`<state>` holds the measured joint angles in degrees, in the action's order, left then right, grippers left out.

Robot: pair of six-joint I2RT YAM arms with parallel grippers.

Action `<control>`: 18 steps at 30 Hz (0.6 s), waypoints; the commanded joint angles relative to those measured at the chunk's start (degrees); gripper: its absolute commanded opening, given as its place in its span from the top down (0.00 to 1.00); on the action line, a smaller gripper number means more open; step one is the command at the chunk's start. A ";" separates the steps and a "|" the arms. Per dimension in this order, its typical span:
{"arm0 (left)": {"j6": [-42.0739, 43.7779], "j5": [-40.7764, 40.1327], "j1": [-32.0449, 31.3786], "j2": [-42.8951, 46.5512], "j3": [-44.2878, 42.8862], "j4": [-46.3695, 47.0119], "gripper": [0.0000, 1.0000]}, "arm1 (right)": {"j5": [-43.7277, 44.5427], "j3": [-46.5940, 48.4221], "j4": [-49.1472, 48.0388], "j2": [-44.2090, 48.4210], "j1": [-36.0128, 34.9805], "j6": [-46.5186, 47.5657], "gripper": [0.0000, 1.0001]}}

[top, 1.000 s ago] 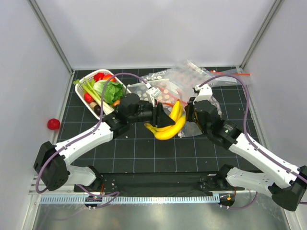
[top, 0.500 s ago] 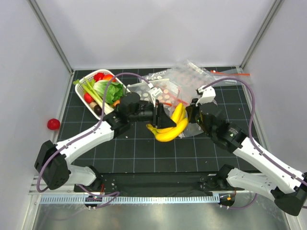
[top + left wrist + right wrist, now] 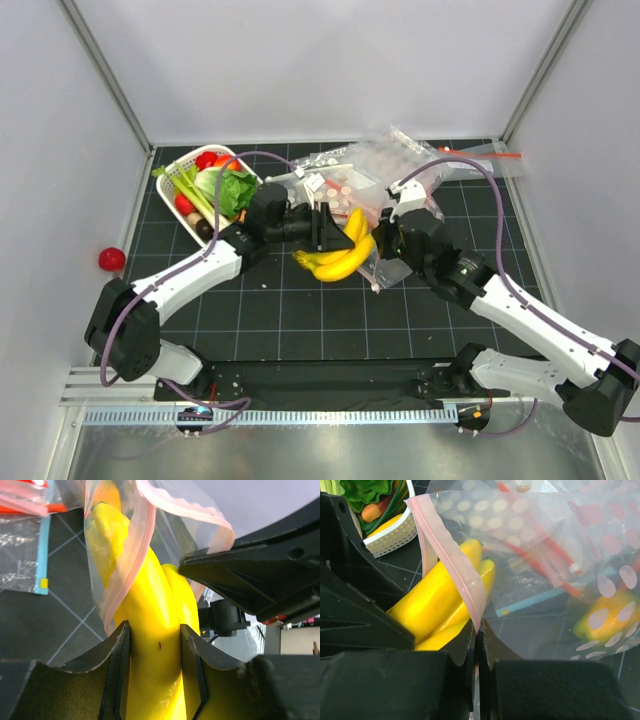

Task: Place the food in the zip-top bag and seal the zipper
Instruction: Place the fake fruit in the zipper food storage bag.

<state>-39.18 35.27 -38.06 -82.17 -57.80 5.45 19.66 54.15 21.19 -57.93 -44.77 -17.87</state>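
My left gripper point(image 3: 325, 228) is shut on the yellow banana bunch point(image 3: 340, 255); in the left wrist view both pads press the banana point(image 3: 150, 630) at the left gripper point(image 3: 154, 645). My right gripper point(image 3: 383, 245) is shut on the pale pinkish mouth edge point(image 3: 452, 555) of the clear dotted zip-top bag point(image 3: 545, 580) and holds it up at the right gripper point(image 3: 479, 645). The banana tips point(image 3: 465, 565) lie in the open mouth, and the zipper strip point(image 3: 145, 525) drapes over them. A yellow-orange fruit point(image 3: 605, 615) lies inside the bag.
A white basket point(image 3: 180, 165) with greens, a carrot and red pieces stands at the back left. Other clear bags with red strips point(image 3: 440, 155) lie at the back right. A red ball point(image 3: 111, 259) lies off the mat at the left.
Both grippers have shifted left, the left one also a little back and the right one slightly to the front. The banana has moved with the left gripper, and the bag mouth now lies further over its tips.
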 commanded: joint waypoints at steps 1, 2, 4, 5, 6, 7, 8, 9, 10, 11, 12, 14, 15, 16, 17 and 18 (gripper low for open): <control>-2.57 -1.43 1.32 1.49 0.23 3.51 0.92 | -3.05 3.50 0.25 -2.09 -0.31 0.55 0.99; -2.74 -1.60 1.41 1.49 0.32 3.51 0.92 | -3.05 3.77 0.69 -2.36 -0.31 0.81 0.99; -2.83 -1.95 1.68 1.14 0.50 3.34 0.92 | -4.71 3.60 0.17 -2.54 -0.31 0.90 0.99; -2.92 -2.22 1.68 0.70 0.32 3.07 0.92 | -5.50 3.51 -0.27 -2.45 -0.40 0.99 0.99; -3.10 -3.26 1.68 0.17 0.23 2.38 0.92 | -7.25 3.33 -0.53 -2.19 -0.40 0.99 0.99; -3.36 -3.71 1.68 -0.35 0.23 2.46 0.92 | -7.88 3.33 -0.71 -2.19 -0.40 0.99 0.99; -4.14 -4.32 1.68 -1.49 0.32 2.54 0.92 | -8.67 3.33 -0.97 -2.36 -0.40 0.99 0.99; -4.76 -6.33 1.68 -2.11 0.58 2.46 0.93 | -9.37 3.33 -0.98 -2.54 -0.40 1.08 0.99; -5.38 -7.39 1.68 -2.64 0.84 3.33 0.93 | -10.25 3.59 -0.89 -2.71 -0.49 1.08 0.99; -7.12 -8.01 1.68 -3.43 1.80 4.38 0.95 | -12.34 3.77 -0.97 -3.50 -0.40 1.08 0.99; -7.84 -9.15 1.76 -3.78 2.16 5.26 0.96 | -13.32 3.86 -0.98 -3.85 -0.49 0.82 0.99; -9.51 -10.47 1.85 -3.53 3.91 7.90 0.96 | -16.30 4.12 -1.33 -4.99 -0.49 0.73 0.99; -11.17 -11.26 1.94 -3.09 4.71 9.30 0.96 | -16.76 4.21 -1.41 -5.35 -0.49 0.21 0.99; -12.05 -12.49 1.94 -2.56 5.76 10.70 0.96 | -17.28 4.21 -1.94 -5.61 -0.49 -0.06 0.99; -12.93 -13.11 1.94 -1.08 7.60 13.76 0.95 | -18.16 4.21 -2.03 -6.31 -0.49 -0.32 0.99; -14.94 -13.64 1.94 -0.37 8.40 14.75 0.94 | -18.60 4.21 -2.12 -6.49 -0.49 -0.93 0.99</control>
<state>-48.82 25.52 -36.62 -85.73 -51.42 11.38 5.76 55.81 21.37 -64.01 -44.91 -17.89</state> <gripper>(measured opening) 0.416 0.074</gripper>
